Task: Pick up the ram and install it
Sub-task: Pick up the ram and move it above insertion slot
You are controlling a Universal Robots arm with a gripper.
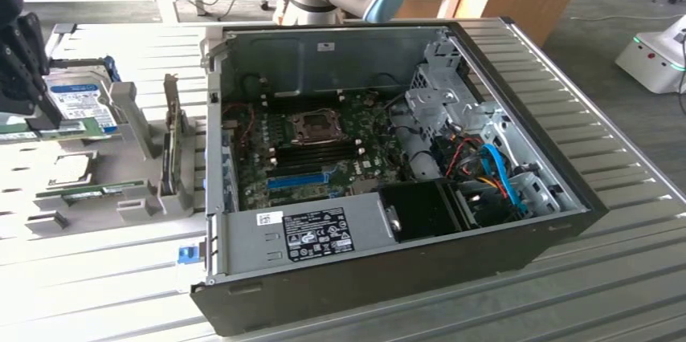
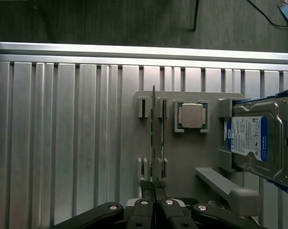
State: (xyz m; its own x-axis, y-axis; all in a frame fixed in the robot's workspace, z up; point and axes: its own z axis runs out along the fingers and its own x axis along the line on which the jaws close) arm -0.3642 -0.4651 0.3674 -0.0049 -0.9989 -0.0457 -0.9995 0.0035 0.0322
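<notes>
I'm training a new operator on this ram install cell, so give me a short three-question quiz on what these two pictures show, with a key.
1. True or false: the computer case lies with its side open and its motherboard exposed.
2. In the wrist view, what sits between the ram and the hard drive? A) a fan B) a processor chip C) a screwdriver
3. In a few words, how do the jaws stand?
Key: 1 true. 2 B. 3 shut on the ram's thin edge.
</notes>
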